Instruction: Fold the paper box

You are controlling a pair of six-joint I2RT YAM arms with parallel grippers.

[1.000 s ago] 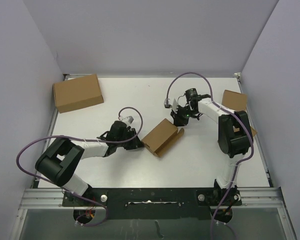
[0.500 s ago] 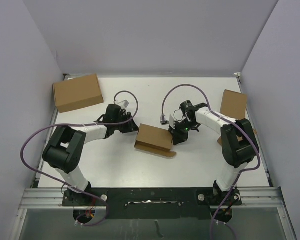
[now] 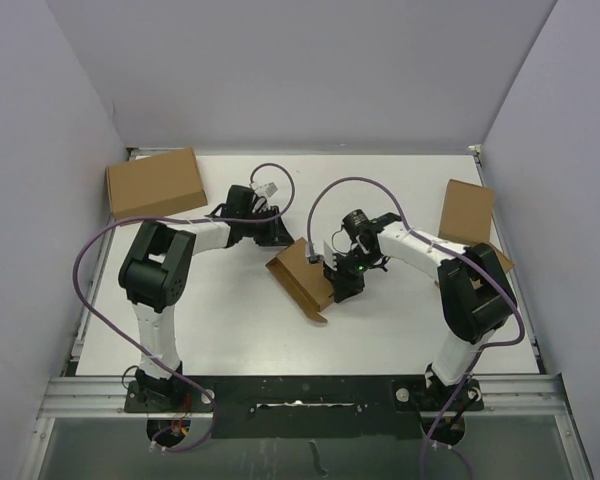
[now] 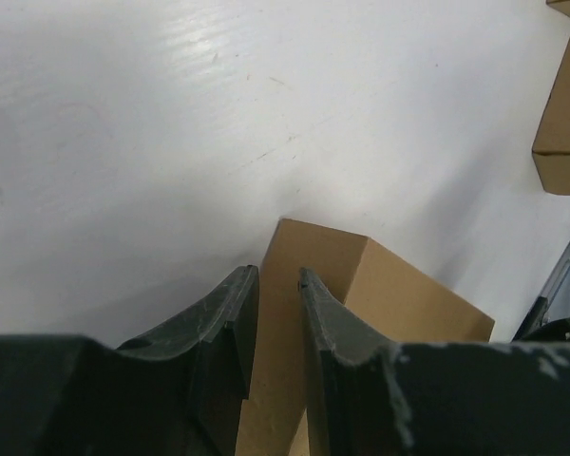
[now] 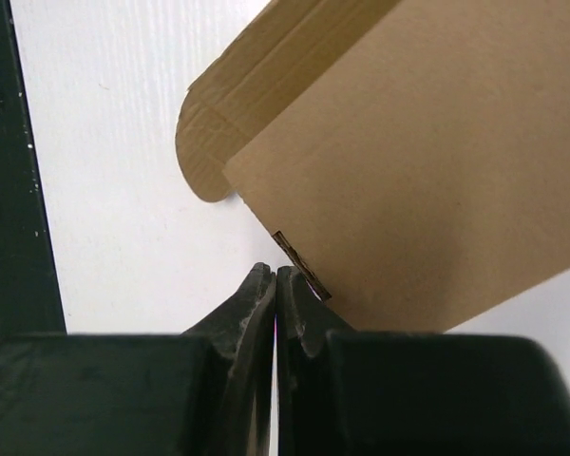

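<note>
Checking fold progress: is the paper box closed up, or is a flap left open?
Not closed. The paper box has a rounded flap sticking out past its side, untucked, in the right wrist view.

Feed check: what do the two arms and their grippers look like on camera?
Both the left arm and right arm have white links with bulky black joints, and each carries a looping purple cable. A green light glows at the right wrist. The left gripper and right gripper have dark, tapered, scuffed fingers.
</note>
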